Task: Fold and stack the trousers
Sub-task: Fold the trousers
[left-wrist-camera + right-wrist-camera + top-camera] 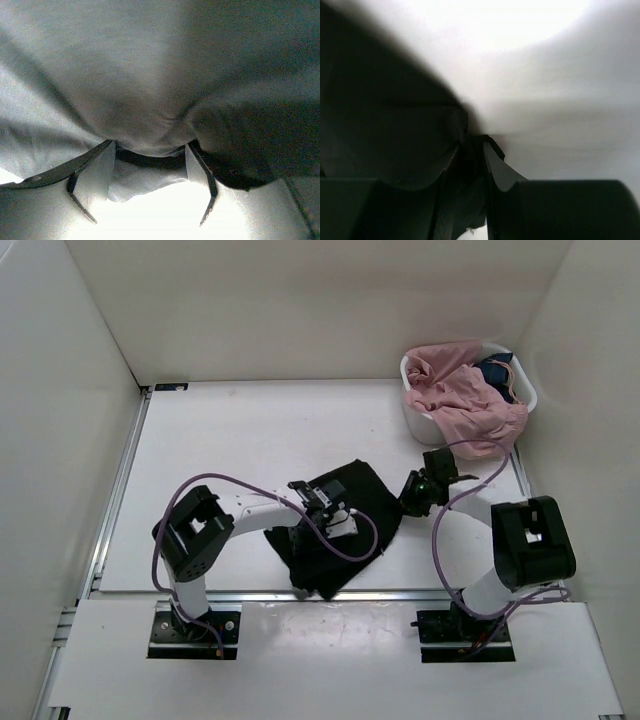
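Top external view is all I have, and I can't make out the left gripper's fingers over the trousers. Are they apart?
Observer: Yes. The left wrist view shows the left gripper with its fingers apart and the trousers bulging between them.
Operator: And the right one, at the trousers' right edge?
Observer: The right gripper has its fingers nearly together right at that edge, with bare table beside it. I cannot tell whether any fabric is caught.

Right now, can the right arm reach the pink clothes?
Probably yes: the pink garment drapes the white basket just beyond the right gripper, bare table between, though it's seemingly pinching the trousers.
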`<move>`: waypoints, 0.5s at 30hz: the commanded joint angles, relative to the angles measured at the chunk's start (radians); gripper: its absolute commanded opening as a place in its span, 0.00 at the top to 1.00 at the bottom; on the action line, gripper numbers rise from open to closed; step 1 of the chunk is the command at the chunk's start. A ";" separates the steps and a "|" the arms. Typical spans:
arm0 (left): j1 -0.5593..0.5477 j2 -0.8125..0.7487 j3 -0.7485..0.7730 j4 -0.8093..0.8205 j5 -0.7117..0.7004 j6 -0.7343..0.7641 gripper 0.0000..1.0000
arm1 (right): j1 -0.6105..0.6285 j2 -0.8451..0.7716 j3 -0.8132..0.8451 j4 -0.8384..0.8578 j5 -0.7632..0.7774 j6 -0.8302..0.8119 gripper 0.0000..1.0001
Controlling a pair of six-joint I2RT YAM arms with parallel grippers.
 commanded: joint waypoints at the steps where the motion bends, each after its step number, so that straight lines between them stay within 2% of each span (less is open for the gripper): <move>1: 0.101 0.028 -0.042 0.203 -0.258 0.111 0.31 | 0.096 -0.037 -0.128 0.043 -0.019 0.193 0.70; 5: 0.285 0.019 0.036 0.278 -0.247 0.254 0.31 | 0.222 -0.100 -0.197 0.114 0.096 0.416 0.70; 8: 0.342 -0.003 0.058 0.287 -0.197 0.361 0.30 | 0.285 -0.118 -0.197 0.139 0.153 0.532 0.70; 11: 0.351 -0.003 0.083 0.287 -0.197 0.402 0.29 | 0.305 -0.118 -0.137 0.096 0.234 0.533 0.70; 12: 0.351 -0.015 0.083 0.287 -0.197 0.402 0.28 | 0.305 -0.118 -0.084 0.008 0.266 0.516 0.70; 15: 0.351 -0.036 0.083 0.254 -0.197 0.357 0.28 | 0.272 -0.152 -0.033 -0.082 0.323 0.455 0.67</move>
